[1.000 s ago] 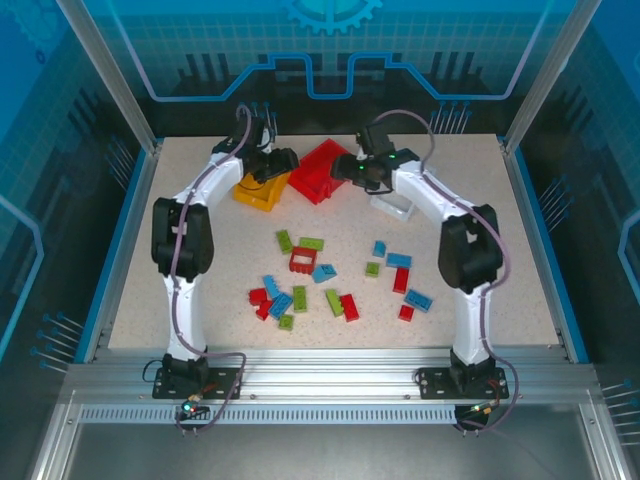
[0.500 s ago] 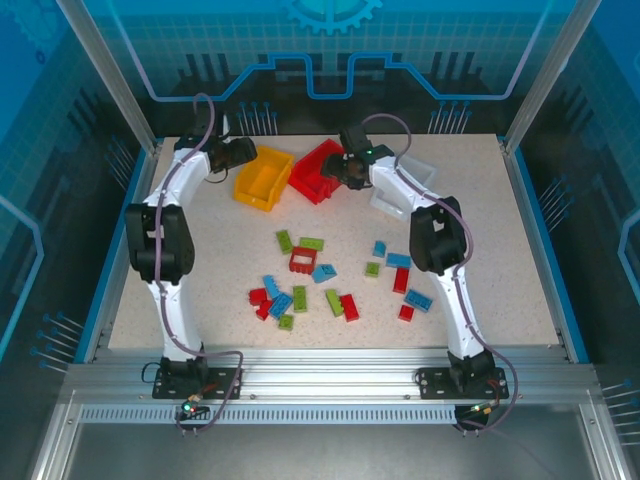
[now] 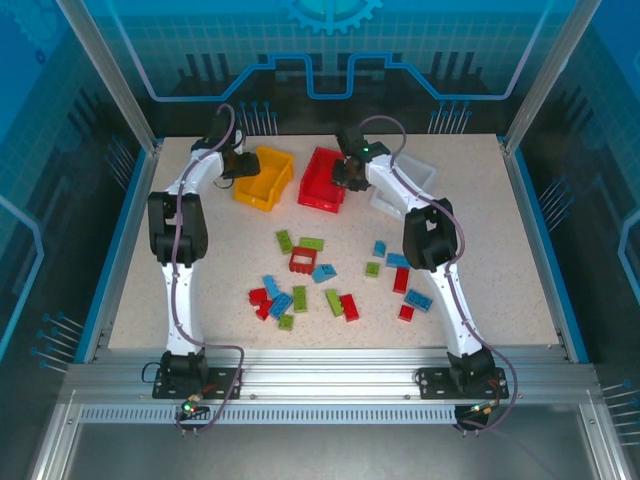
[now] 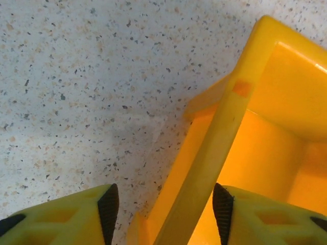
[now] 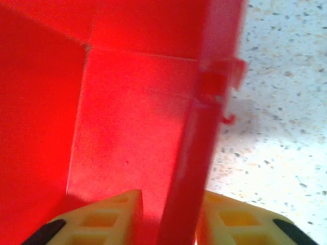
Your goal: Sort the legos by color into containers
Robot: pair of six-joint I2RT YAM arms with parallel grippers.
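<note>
Left wrist: left end effector sits spread, yellow bin wall between; right end effector flanks red bin wall, grip unclear. Centre walls, squeeze squarely.

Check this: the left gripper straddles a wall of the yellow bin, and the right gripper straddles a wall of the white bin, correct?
No. The right gripper straddles a wall of the red bin, not the white bin; the right wrist view shows it. The left gripper does straddle the yellow bin's wall.
</note>
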